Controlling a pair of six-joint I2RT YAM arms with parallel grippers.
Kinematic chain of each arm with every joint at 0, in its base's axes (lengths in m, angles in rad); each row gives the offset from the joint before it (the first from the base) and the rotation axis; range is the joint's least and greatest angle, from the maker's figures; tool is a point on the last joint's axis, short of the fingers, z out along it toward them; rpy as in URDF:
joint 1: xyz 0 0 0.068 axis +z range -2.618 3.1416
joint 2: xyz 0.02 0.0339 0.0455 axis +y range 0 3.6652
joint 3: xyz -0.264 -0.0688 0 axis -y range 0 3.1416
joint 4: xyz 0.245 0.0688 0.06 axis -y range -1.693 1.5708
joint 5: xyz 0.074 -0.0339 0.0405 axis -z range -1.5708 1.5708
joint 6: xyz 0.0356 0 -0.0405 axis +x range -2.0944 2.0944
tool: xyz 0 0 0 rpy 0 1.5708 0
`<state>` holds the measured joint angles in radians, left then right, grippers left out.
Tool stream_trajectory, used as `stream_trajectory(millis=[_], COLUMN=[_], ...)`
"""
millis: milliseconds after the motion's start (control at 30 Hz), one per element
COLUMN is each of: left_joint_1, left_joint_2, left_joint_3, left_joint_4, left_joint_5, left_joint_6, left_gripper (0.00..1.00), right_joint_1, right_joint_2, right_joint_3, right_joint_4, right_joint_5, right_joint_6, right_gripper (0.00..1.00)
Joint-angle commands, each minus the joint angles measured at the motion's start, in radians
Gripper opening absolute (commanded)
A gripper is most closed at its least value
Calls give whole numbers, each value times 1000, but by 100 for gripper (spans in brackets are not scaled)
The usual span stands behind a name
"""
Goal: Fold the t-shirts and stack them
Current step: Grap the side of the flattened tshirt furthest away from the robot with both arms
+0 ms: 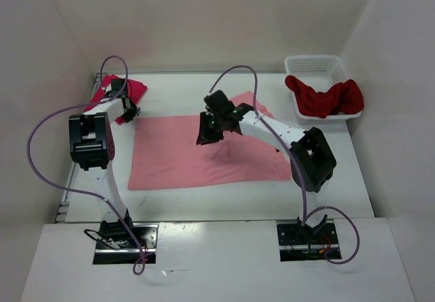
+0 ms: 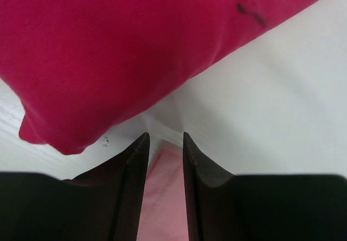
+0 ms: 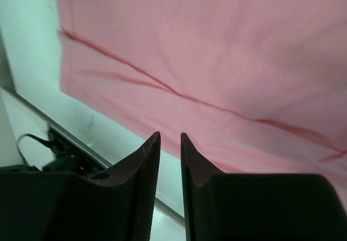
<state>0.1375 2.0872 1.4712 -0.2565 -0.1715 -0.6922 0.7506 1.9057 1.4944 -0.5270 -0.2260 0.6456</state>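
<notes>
- The right gripper [image 3: 169, 135] hangs with its jaws a narrow gap apart and nothing between them.
- Directly under it lies the light pink t-shirt [image 3: 217, 62], spread flat on the table [image 1: 177, 91]. The shirt has a few long creases and reaches out to either side of the gripper.
- The left gripper [image 2: 165, 137] is also only narrowly parted, and it is empty.
- Just ahead of its fingertips, apart from them, lies the crimson-pink t-shirt [image 2: 108, 51]. An edge of the light pink cloth shows through the gap.
- Well off to the right gripper's right, the dark red t-shirt [image 1: 323, 98] drapes over the near rim of a white mesh basket [image 1: 312, 62].
</notes>
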Motion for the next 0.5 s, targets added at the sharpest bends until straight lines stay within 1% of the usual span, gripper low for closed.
stream_trajectory(millis=[0, 67, 167, 267, 433, 467], left_joint_1=[-7, -7, -7, -7, -7, -7], left_joint_2=[27, 36, 47, 37, 28, 28], left_joint_3=[35, 44, 34, 34, 8, -2], left_joint_4=[-13, -29, -32, -32, -36, -36], left_joint_5=[-5, 6, 6, 15, 26, 26], left_joint_6=[25, 36, 45, 45, 45, 45], left_gripper=[39, 39, 39, 39, 39, 39], right_joint_1=[-49, -77, -155, -204, -324, -339], right_joint_2=[-62, -62, -53, -8, 67, 85], right_joint_3=[67, 98, 150, 196, 282, 299], right_joint_4=[-39, -39, -39, -39, -27, -27], right_joint_5=[-9, -21, -21, -32, 10, 23], right_joint_6=[-34, -44, -67, -93, -138, -138], right_gripper=[27, 30, 31, 31, 41, 41])
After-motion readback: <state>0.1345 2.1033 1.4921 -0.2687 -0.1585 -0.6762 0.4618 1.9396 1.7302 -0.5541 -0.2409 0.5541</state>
